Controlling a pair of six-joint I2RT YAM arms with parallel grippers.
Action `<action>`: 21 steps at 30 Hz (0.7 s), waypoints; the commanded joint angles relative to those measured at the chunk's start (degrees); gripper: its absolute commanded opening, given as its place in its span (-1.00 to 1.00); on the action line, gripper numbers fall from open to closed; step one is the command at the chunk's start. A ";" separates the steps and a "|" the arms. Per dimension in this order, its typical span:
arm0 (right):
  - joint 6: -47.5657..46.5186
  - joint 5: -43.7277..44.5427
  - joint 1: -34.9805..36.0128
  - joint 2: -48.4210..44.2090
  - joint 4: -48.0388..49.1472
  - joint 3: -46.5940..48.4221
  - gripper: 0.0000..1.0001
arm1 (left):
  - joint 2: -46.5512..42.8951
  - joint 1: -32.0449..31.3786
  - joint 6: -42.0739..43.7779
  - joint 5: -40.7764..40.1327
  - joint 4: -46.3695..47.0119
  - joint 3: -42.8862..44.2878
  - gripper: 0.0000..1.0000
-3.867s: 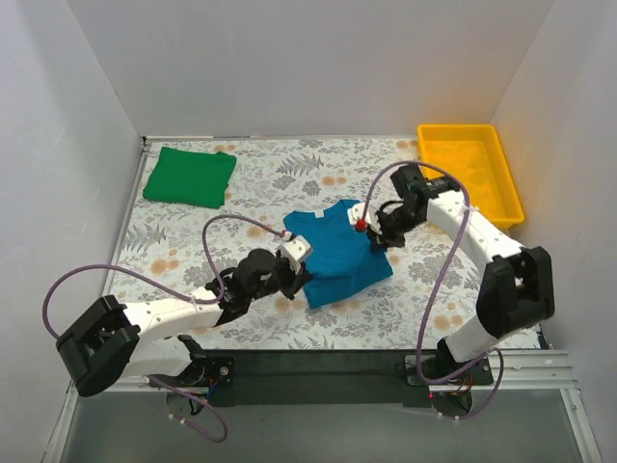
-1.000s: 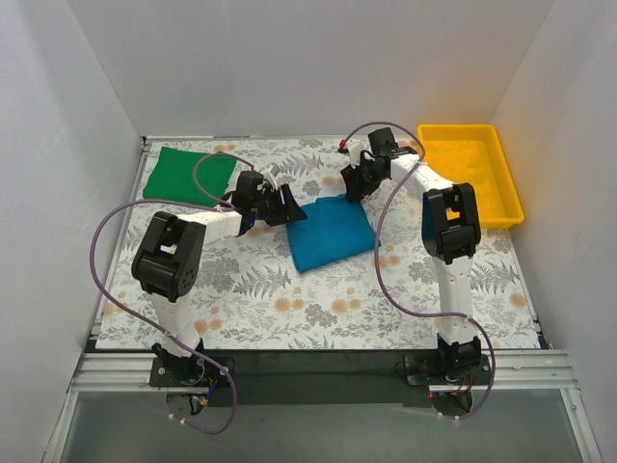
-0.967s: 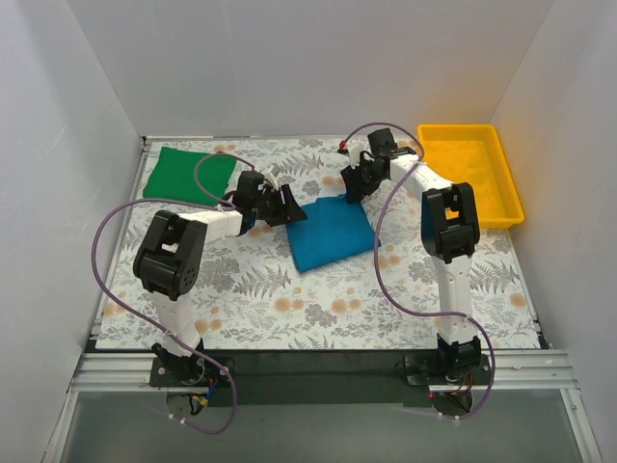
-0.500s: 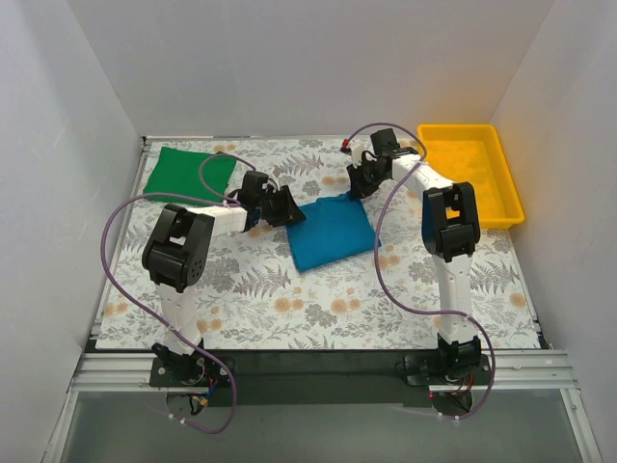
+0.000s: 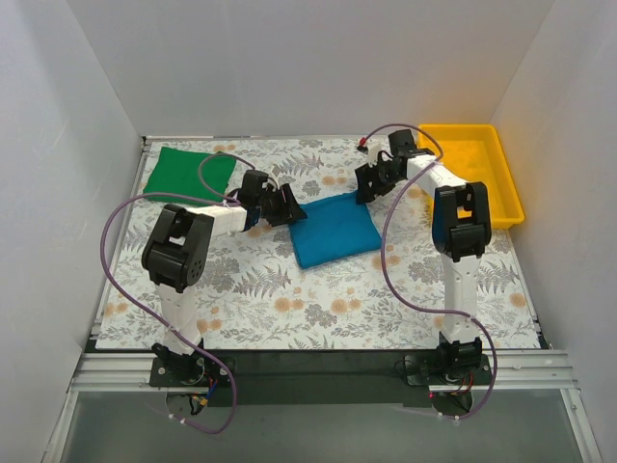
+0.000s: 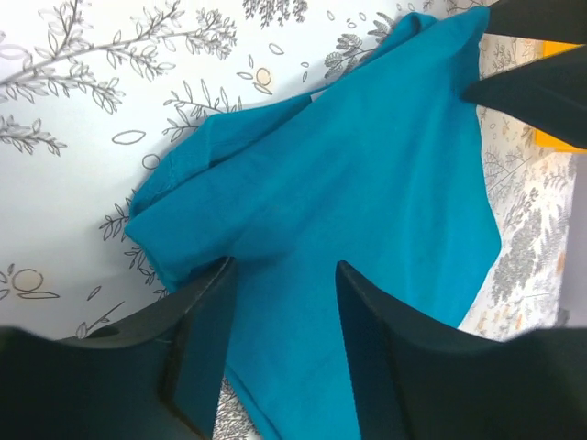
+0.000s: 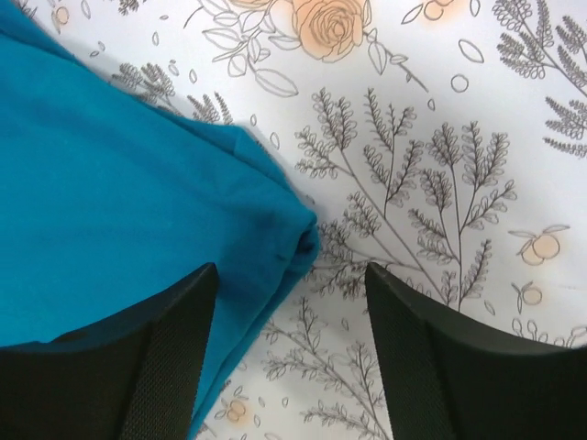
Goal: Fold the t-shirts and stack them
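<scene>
The teal-blue t-shirt (image 5: pixel 333 230) lies folded in a rough rectangle at mid-table. My left gripper (image 5: pixel 287 207) hovers at its far left corner; in the left wrist view its jaws (image 6: pixel 284 270) stand apart over flat teal cloth (image 6: pixel 367 183), pinching nothing. My right gripper (image 5: pixel 368 185) sits at the shirt's far right corner. Its jaws (image 7: pixel 289 275) are wide open above the folded corner (image 7: pixel 138 202) and bare tablecloth. The green t-shirt (image 5: pixel 189 174) lies folded at the far left, away from both grippers.
A yellow tray (image 5: pixel 503 188) stands at the far right, just beyond the right arm. White walls close in the floral tablecloth (image 5: pixel 318 299) on three sides. Purple cables loop over both arms. The right gripper's dark fingers (image 6: pixel 541 82) show in the left wrist view.
The right gripper shut, then opened and shifted right, off the shirt's far corner. The shirt's right edge now lies a little farther right. The left gripper has moved forward and down.
</scene>
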 commanded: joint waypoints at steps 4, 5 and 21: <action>-3.30 1.24 -0.65 -12.76 0.67 -4.59 0.65 | -11.46 0.58 4.39 -3.51 1.62 -0.62 0.08; -4.52 0.98 -0.65 -14.35 0.75 -6.51 0.68 | -14.86 0.58 5.79 -4.47 1.27 -1.24 0.11; -4.89 -0.41 -7.23 -61.46 19.02 -50.20 0.97 | -57.25 4.71 0.18 -6.52 -7.69 -30.59 0.96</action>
